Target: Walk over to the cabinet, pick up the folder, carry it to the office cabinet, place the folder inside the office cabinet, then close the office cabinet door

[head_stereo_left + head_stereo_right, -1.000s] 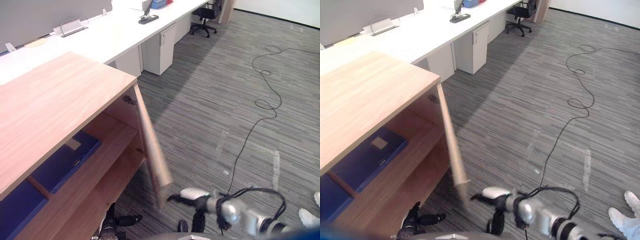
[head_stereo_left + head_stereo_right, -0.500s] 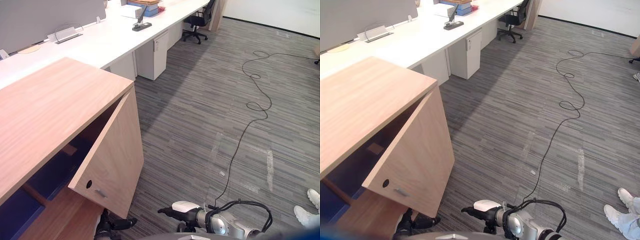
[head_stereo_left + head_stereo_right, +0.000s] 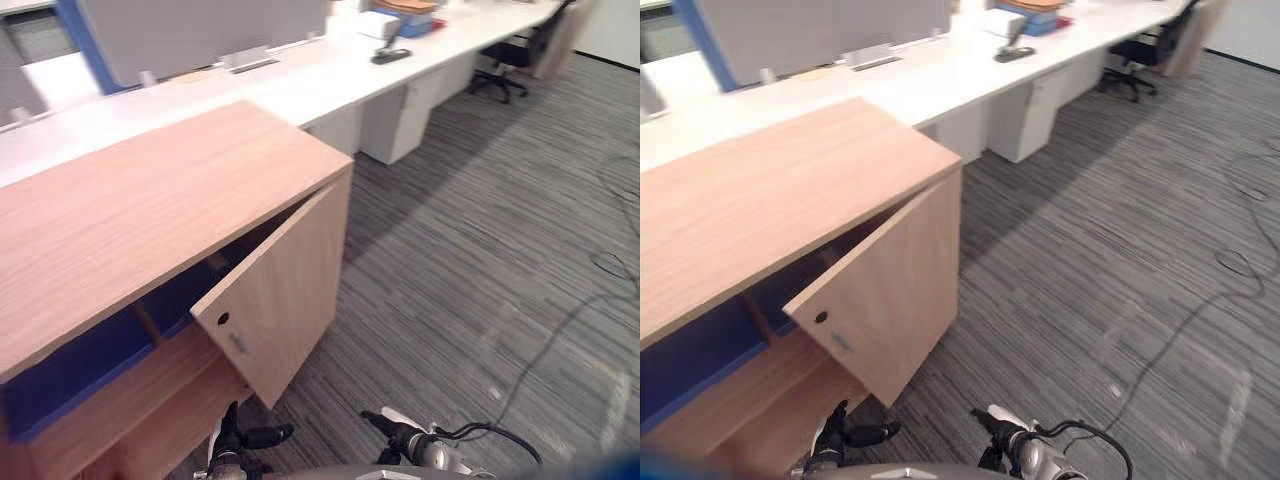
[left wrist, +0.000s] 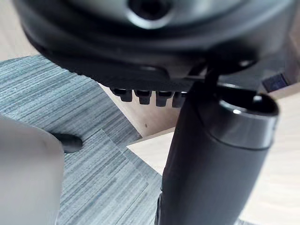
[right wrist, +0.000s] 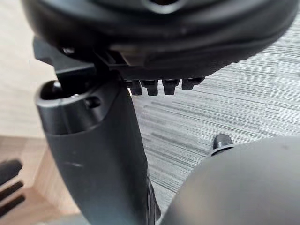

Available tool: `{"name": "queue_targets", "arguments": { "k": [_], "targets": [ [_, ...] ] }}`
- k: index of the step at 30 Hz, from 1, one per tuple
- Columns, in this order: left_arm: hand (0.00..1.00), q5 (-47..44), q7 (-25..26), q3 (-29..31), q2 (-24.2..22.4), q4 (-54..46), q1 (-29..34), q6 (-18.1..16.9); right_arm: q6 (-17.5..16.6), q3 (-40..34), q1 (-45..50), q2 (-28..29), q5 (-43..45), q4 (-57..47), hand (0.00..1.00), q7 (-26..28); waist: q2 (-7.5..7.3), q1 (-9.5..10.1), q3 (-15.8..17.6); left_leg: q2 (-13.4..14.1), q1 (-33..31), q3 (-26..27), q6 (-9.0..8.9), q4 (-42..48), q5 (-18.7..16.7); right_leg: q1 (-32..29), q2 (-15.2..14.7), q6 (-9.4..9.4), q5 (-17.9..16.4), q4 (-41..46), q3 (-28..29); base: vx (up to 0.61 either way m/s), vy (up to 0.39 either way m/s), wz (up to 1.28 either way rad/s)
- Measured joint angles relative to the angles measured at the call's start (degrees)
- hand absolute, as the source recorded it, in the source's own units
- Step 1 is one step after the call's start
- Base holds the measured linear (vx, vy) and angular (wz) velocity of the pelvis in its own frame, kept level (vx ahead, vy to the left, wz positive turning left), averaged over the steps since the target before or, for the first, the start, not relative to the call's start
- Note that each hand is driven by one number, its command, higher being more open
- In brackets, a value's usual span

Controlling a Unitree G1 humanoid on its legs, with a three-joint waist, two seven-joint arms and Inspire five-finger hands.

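The wooden office cabinet (image 3: 150,200) stands at the left, its door (image 3: 285,295) ajar at a slant, with a small handle (image 3: 238,343) near its free side edge. Blue folders (image 3: 70,375) lie on the upper shelf inside, partly hidden by the door and the cabinet top. My left hand (image 3: 245,438) is low by the cabinet's bottom corner, fingers relaxed and holding nothing. My right hand (image 3: 400,435) hangs over the carpet to the right of the door, also relaxed and empty, apart from the door. Its thumb (image 5: 93,154) and the left thumb (image 4: 215,159) stand out straight in the wrist views.
A long white desk (image 3: 300,80) with a grey partition (image 3: 200,30) runs behind the cabinet. Under the desk stands a white drawer unit (image 3: 400,120), and a black office chair (image 3: 515,55) sits farther along. A thin cable (image 3: 560,330) trails over the striped grey carpet.
The cabinet door has swung from edge-on and wide open to most of the way shut. My right hand has left the door and dropped lower. The camera has turned toward the cabinet.
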Motion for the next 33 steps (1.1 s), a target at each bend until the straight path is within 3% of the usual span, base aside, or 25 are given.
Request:
{"name": "queue_targets", "arguments": {
  "k": [3, 7, 10, 11, 12, 14, 16, 18, 19, 20, 21, 22, 25, 26, 27, 28, 29, 30, 31, 32, 33],
  "targets": [
    [1.00, -0.3, 0.1, 0.3, -0.9, -1.0, 0.4, 0.0, 2.1, -6.2, -0.9, 0.9, 3.6, 1.1, 1.00, -2.3, 1.14, 0.74, 0.4, -0.5, -1.5, -2.7, 0.28, -1.1, 1.4, -0.4, -0.4, 0.17, -0.9, 0.4, -2.8, 0.00, -0.006, 0.54],
    [1.00, -3.1, 0.1, 4.0, -2.8, -2.2, 0.4, 0.1, 4.0, -11.4, -2.7, 2.3, 6.6, 1.8, 1.00, -4.4, 1.51, 2.56, 1.6, -1.0, -4.1, -3.9, 0.57, -0.9, 3.1, -1.5, -1.0, -0.10, -1.4, 1.3, -5.4, 0.00, -0.007, 0.41],
    [1.00, -6.8, 0.2, 4.6, -2.9, -3.4, 0.5, 0.3, 4.5, -13.8, -3.5, 3.2, 9.2, 1.8, 1.00, -5.3, 0.67, 2.55, 2.5, -3.1, -7.1, 0.9, 2.83, -0.8, 8.2, -2.6, -3.6, -0.75, -3.8, 4.9, -10.9, 0.00, 0.019, 1.00],
    [1.00, -7.8, 0.5, 4.7, -2.9, -4.1, 0.6, 0.6, 4.5, -15.0, -3.8, 3.9, 10.2, 1.6, 1.00, -5.3, -0.02, 2.34, 2.6, -3.6, -7.4, 5.2, 4.09, -2.8, 10.6, -3.1, -5.3, -1.47, -4.2, 5.3, -13.7, -0.02, 0.075, 1.06],
    [1.00, -8.2, 0.6, 6.3, -3.0, -4.5, 0.0, 0.7, 4.9, -16.7, -4.5, 4.4, 10.2, 1.2, 1.00, -5.4, -0.12, 2.40, 3.4, -2.1, -10.2, 15.7, 6.05, 8.5, 2.5, -3.0, -5.8, -1.61, -4.3, 6.0, -16.4, -0.01, 0.082, 1.00],
    [1.00, -8.6, 1.2, 6.9, -3.1, -4.3, 0.4, 1.3, 5.3, -18.8, -3.4, 4.6, 10.3, -0.8, 1.00, -5.4, 0.05, 2.11, 3.4, 0.2, -10.5, 27.1, 9.29, 20.6, -4.9, -1.3, -7.0, -0.96, -4.9, 7.4, -20.5, 0.04, 0.079, 0.99],
    [1.00, -8.6, 1.2, 6.9, -3.3, -4.2, 0.5, 1.3, 5.4, -22.3, -2.8, 4.5, 10.3, -1.1, 1.00, -5.4, 0.91, 0.96, 3.5, 1.0, -9.7, 34.1, 10.19, 22.0, -6.1, 0.7, -8.6, 0.15, -6.5, 10.3, -25.7, 0.02, 0.126, 1.40],
    [1.00, -8.8, 1.3, 6.9, -3.2, -3.3, 0.3, 1.3, 5.5, -26.4, -2.5, 4.3, 12.2, -0.9, 1.00, -5.6, 0.99, 0.53, 3.3, -2.9, -8.9, 31.7, 10.68, 14.2, -5.0, 0.8, -8.6, 0.57, -7.7, 10.3, -28.6, -0.05, 0.153, 1.56],
    [1.00, -9.1, 1.7, 6.8, -2.5, -1.7, -0.7, 1.8, 5.4, -28.5, -2.2, 4.5, 13.0, -0.9, 1.00, -5.9, -0.16, -0.43, 3.1, -6.8, -7.5, 28.3, 9.76, 6.4, -2.4, 1.3, -8.6, -0.03, -6.6, 7.9, -31.1, -0.08, 0.146, 1.49],
    [1.00, -10.0, 2.0, 7.2, -1.8, 0.0, -2.0, 2.7, 5.3, -29.7, -2.0, 4.9, 13.6, -0.5, 1.00, -6.2, -0.77, -0.36, 3.5, -6.8, -7.4, 29.3, 9.40, 8.0, -4.2, 2.3, -9.7, 0.72, -5.8, 7.8, -33.7, -0.01, 0.126, 1.38],
    [1.00, -11.0, 2.7, 8.8, -2.6, 0.9, -2.2, 3.5, 5.5, -30.7, -1.4, 4.4, 14.7, -0.5, 1.00, -6.2, 0.34, -0.46, 3.6, -6.7, -6.1, 28.9, 9.27, 7.8, -5.7, 3.2, -10.0, 1.10, -6.0, 9.3, -35.6, 0.06, 0.086, 1.03],
    [1.00, -11.7, 3.6, 10.1, -3.2, 1.5, -2.2, 3.9, 5.6, -32.1, -0.7, 3.9, 14.9, -0.5, 1.00, -6.5, 0.63, -0.44, 4.2, -8.5, -4.2, 27.0, 11.05, 4.8, -3.7, 4.7, -11.1, 1.56, -6.3, 10.8, -37.0, 0.09, 0.122, 1.05],
    [1.00, -11.9, 4.9, 10.2, -3.9, 2.1, -2.1, 4.0, 5.7, -33.9, 2.5, 3.9, 17.0, -0.3, 1.00, -6.9, 1.65, -0.59, 4.3, -12.3, 0.0, 22.2, 11.98, -1.5, -1.1, 8.0, -13.9, 1.11, -6.9, 14.4, -40.3, 0.09, 0.170, 0.89],
    [1.00, -11.9, 4.7, 10.1, -4.2, 2.0, -1.9, 3.9, 5.9, -33.9, 3.4, 3.5, 17.0, -0.3, 1.00, -7.1, 1.84, -1.08, 4.2, -13.6, 0.5, 20.6, 12.06, -2.1, -1.0, 7.9, -17.4, 0.99, -8.1, 20.3, -40.4, 0.12, 0.182, 0.89],
    [1.00, -11.9, 4.6, 9.6, -4.0, 2.0, -1.8, 3.8, 6.0, -34.2, 3.8, 2.8, 17.3, -0.5, 1.00, -7.1, 1.84, -1.94, 4.2, -15.2, 1.0, 17.8, 12.14, -2.1, -0.9, 7.6, -21.9, -0.57, -9.4, 28.2, -38.4, 0.10, 0.147, 1.00],
    [1.00, -11.9, 4.7, 8.9, -3.8, 2.0, -1.8, 3.7, 5.8, -35.4, 4.0, 2.9, 17.5, -0.9, 1.00, -7.3, 1.75, -2.26, 4.3, -16.0, 1.4, 16.2, 12.37, -2.1, -0.9, 6.7, -24.1, -1.85, -9.7, 32.4, -35.4, 0.08, 0.113, 1.27],
    [1.00, -11.8, 4.8, 7.6, -3.2, 2.0, -2.0, 3.4, 4.7, -36.7, 4.5, 2.9, 18.1, -1.7, 1.00, -7.5, 1.33, -3.24, 4.3, -16.8, 1.9, 12.9, 13.33, -1.3, -1.0, 3.6, -24.8, -1.18, -13.4, 36.8, -23.7, 0.04, 0.045, 1.56],
    [1.00, -11.4, 5.0, 6.8, -2.8, 2.0, -2.0, 2.9, 4.1, -37.7, 5.0, 3.5, 19.7, -2.1, 1.00, -7.5, 1.02, -3.67, 4.1, -17.3, 2.0, 9.1, 13.27, -0.1, -1.3, 1.5, -21.9, 0.34, -16.3, 36.7, -10.3, 0.02, 0.003, 1.61],
    [1.00, -10.9, 5.1, 6.2, -2.6, 2.0, -1.9, 2.6, 4.0, -37.9, 5.4, 3.9, 20.3, -2.7, 1.00, -7.6, 1.05, -3.53, 4.2, -17.5, 2.1, 7.7, 13.25, 0.4, -1.4, 0.8, -20.5, 0.64, -17.0, 36.6, -4.8, 0.01, -0.065, 1.62],
    [1.00, -10.3, 5.2, 5.6, -2.1, 2.0, -1.6, 1.9, 3.9, -38.1, 6.3, 4.5, 21.7, -3.1, 1.00, -7.7, 0.00, -3.44, 3.8, -18.3, 2.1, 4.5, 13.17, 1.9, -1.8, 0.1, -18.5, 1.80, -17.6, 35.2, 4.2, -0.01, -0.099, 1.51],
    [1.00, -9.6, 5.8, 5.5, -1.5, 2.0, -1.1, 1.3, 3.5, -38.4, 7.1, 5.4, 22.5, -3.1, 1.00, -7.6, -1.22, -3.51, 2.9, -19.3, 1.2, 1.4, 12.67, 3.2, -2.5, 0.6, -17.2, 3.33, -17.5, 31.0, 9.8, -0.02, -0.138, 1.47]
  ]
}}
